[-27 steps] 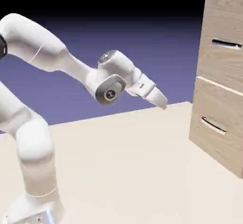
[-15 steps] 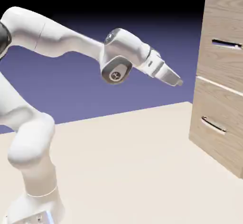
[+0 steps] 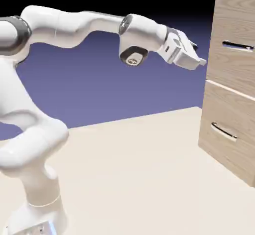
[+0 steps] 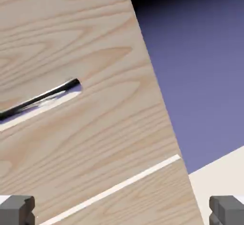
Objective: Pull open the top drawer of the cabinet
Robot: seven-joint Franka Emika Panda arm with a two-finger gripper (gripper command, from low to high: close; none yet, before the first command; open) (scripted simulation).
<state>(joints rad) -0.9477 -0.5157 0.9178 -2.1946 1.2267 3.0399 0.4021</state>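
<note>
- The cabinet (image 3: 234, 84) stands at the right edge of the table (image 3: 139, 169), a tall pale wood-grain box with two fronts stacked.
- The top drawer (image 3: 233, 40) looks fully shut, its front flush with the box; a thin pale seam parts it from the lower drawer (image 3: 226, 129).
- The gripper (image 3: 198, 59) hangs in the air just short of the top drawer, about level with it, touching nothing.
- Its jaws stand wide and empty: in the hand view the two grey fingertips (image 4: 16, 209) sit far apart at the bottom corners, with only wood between them.
- The handle (image 4: 40, 97) is a short, thin dark bar standing a little proud of the front, off to the upper left in the hand view, so the claw is not yet lined up on it.
- I'd judge the bar stiff and smooth, likely slippery; it is the only place to grab.
- Best hold: jaws across the bar near its middle, one finger tucked behind it.
- The drawer should slide if pulled straight out; a skewed pull may bind or slip off.
</note>
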